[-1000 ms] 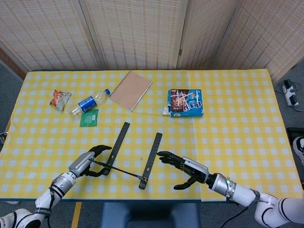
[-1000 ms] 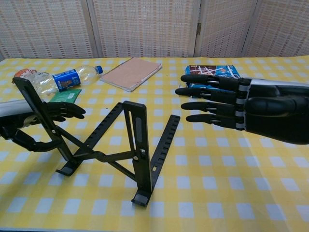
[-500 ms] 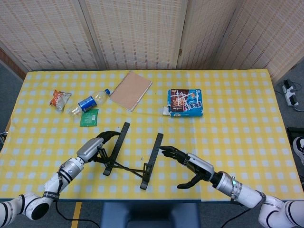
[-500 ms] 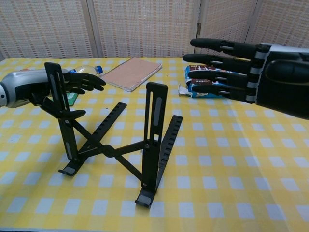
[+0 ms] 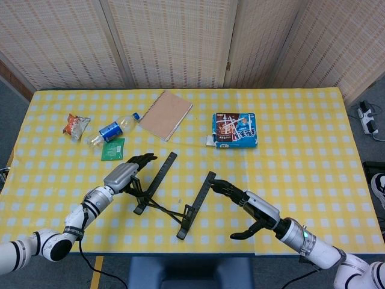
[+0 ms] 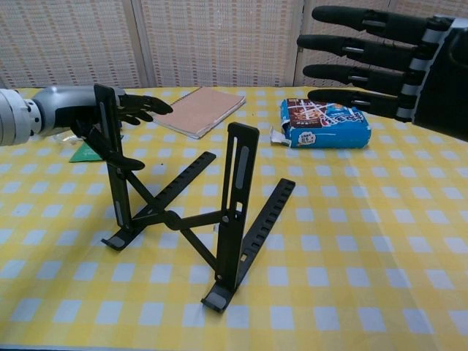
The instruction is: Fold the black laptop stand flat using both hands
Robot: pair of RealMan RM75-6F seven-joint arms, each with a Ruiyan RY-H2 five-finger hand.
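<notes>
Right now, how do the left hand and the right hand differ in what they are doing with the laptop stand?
The left hand grips the upper end of the left upright of the laptop stand; the right hand holds nothing. The left hand's fingers reach past the bar, while the right hand's fingers lie spread and straight. The left hand is at the stand; the right hand hovers apart from it. Both are dark hands above the table.

Black laptop stand [image 6: 183,212], metal, unfolded and raised: two upright slotted arms, two notched rails lying flat on the table, crossed links joining them in the middle. Front feet sit on the yellow checked tablecloth [image 6: 351,241], near its front edge, left of centre.
</notes>
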